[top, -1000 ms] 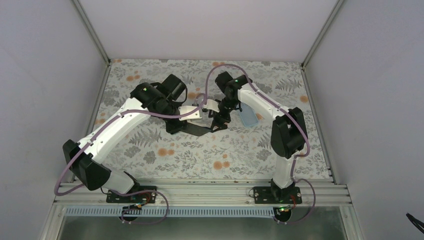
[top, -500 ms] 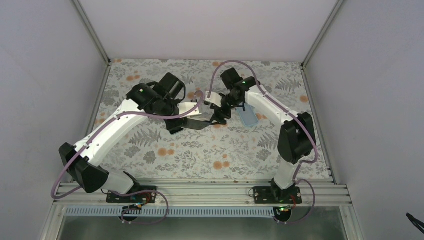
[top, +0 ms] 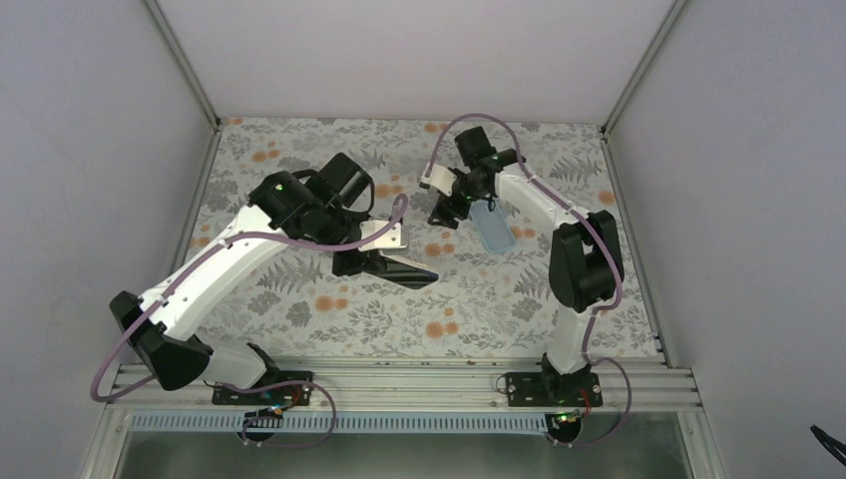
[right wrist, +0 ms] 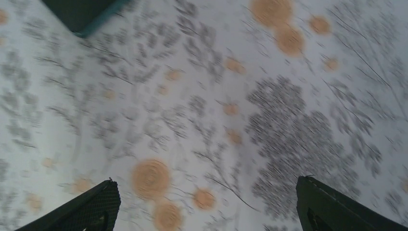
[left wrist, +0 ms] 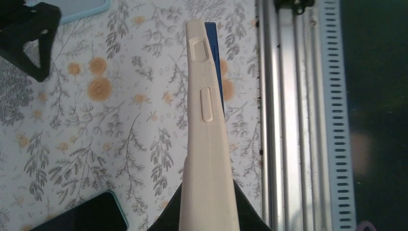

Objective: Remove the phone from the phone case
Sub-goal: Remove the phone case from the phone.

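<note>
The phone case (left wrist: 207, 144), pale beige, is seen edge-on from the left wrist, with its two moulded side buttons facing the camera. A thin strip of blue, the phone (left wrist: 215, 57), shows along its far edge and at the top corner, so the phone sits in the case. How firmly it is seated cannot be told. The left fingers (left wrist: 248, 216) are closed on the lower end of the case, one black finger on each flat face, and hold it clear of the tabletop (top: 329, 309).

From above, the left arm (top: 229, 249) stretches from its base toward the middle, its wrist bent so that the case lies left of centre. The right arm (top: 539, 205) reaches to the far middle with its wrist turned down. The right fingers (right wrist: 91, 207) are spread wide with only bare tabletop between them, well apart from the case.

A dark slab (left wrist: 91, 216) with a teal rim lies flat below the held case. A light-blue case (top: 494, 230) lies flat near the right fingers.

The tabletop is printed with grey leaves and orange blossoms. An aluminium rail (top: 399, 379) runs along its near edge, and plain white walls (top: 399, 60) close in the other three sides.
</note>
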Motion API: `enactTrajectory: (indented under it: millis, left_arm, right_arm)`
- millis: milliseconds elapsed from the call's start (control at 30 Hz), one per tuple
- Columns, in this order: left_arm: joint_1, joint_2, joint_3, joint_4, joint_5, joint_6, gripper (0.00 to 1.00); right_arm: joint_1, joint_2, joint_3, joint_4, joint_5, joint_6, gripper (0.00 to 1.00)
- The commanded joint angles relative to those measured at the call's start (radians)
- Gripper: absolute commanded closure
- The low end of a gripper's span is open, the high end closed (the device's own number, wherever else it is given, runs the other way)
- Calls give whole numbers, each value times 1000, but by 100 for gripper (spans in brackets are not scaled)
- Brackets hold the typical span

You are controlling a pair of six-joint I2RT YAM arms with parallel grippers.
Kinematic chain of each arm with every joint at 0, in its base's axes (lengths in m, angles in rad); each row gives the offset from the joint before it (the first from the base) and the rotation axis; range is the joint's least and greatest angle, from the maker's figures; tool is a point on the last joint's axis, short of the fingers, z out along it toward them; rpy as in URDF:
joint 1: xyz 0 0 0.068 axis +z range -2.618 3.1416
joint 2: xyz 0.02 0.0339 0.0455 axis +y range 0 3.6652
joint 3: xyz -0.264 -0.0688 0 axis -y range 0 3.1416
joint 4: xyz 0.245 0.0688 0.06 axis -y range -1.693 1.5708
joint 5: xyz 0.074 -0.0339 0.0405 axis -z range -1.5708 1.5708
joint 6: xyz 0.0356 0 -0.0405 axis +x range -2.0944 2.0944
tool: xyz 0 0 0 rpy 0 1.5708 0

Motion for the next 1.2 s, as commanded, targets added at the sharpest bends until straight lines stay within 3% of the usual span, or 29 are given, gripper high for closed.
enactTrajectory:
  millis: [0,267,433,633,1167]
  left_arm:
    - [1,-61,61,-38,94,35,98]
    - [12,-82,-92,80,-106,26,98]
    - [42,-46,-136,113,-126,55,98]
    - [82,15,-76,109,-95,87,98]
    - [91,47,-3,46,4,109,98]
  right_arm:
    - [-54,7,16,64,46,3,10]
    - [-46,-92,-32,-107,-101,-86,10]
    - [47,-300,-253,-98,-100,-109,10]
    - [119,-374,-340,-84,-112,-49,11]
    - [155,-255,-259,27,-63,8,16]
